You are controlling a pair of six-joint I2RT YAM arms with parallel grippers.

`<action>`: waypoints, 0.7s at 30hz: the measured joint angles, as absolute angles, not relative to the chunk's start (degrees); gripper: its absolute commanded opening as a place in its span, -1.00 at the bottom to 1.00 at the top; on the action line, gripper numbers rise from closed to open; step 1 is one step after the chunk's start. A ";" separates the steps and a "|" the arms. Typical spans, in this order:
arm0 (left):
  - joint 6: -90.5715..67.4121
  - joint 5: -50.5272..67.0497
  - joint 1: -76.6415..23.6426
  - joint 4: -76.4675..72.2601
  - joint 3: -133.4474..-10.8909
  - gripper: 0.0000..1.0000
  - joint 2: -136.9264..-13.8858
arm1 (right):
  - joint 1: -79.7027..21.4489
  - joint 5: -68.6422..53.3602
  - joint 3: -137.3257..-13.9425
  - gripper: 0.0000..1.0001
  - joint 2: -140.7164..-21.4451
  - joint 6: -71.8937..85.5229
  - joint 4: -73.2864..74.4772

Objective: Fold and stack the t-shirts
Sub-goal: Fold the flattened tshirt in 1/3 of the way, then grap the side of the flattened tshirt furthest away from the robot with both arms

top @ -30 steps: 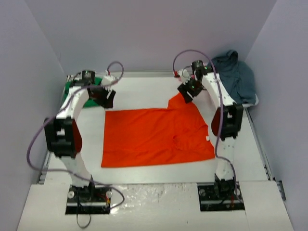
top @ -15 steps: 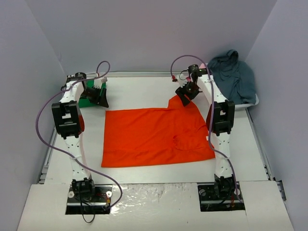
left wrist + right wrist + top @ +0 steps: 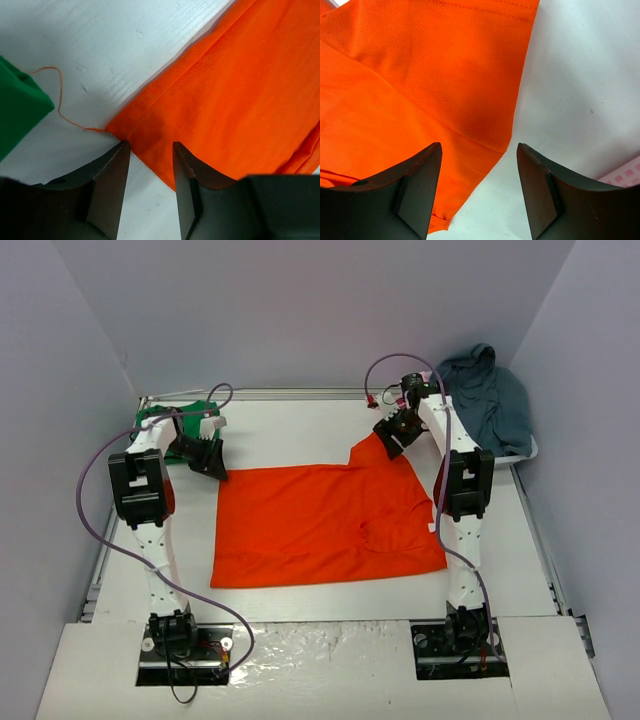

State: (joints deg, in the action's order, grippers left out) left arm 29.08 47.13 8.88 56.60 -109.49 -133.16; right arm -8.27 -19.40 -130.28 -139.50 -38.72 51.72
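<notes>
The left claw (image 3: 150, 150) has swung off the green t-shirt (image 3: 17, 107); a corner of the orange t-shirt (image 3: 320, 525) lies between its open jaws. The right claw (image 3: 479, 150), also open, straddles another corner. Both should press down to the surface (image 3: 290, 430) before pinching.

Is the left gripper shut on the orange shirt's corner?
No, the left gripper is open, its fingers standing apart with the corner of the orange shirt lying between them.

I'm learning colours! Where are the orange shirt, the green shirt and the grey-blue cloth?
Bright orange cloth t-shirt (image 3: 320, 525): top view, middle of its body.
Green cloth t-shirt (image 3: 17, 112): left wrist view, near its corner.
Crumpled grey-blue cloth (image 3: 490, 400): top view, middle of heap.
</notes>
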 measured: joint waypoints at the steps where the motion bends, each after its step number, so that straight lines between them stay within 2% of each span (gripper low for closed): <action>1: 28.71 47.18 8.99 55.83 -108.79 -0.22 -132.79 | -8.16 -19.40 -130.28 0.15 -139.50 -38.81 51.70; 21: 20.36 47.51 9.74 45.95 -106.48 -0.22 -131.87 | -7.79 -19.33 -130.17 0.14 -139.72 -39.03 51.62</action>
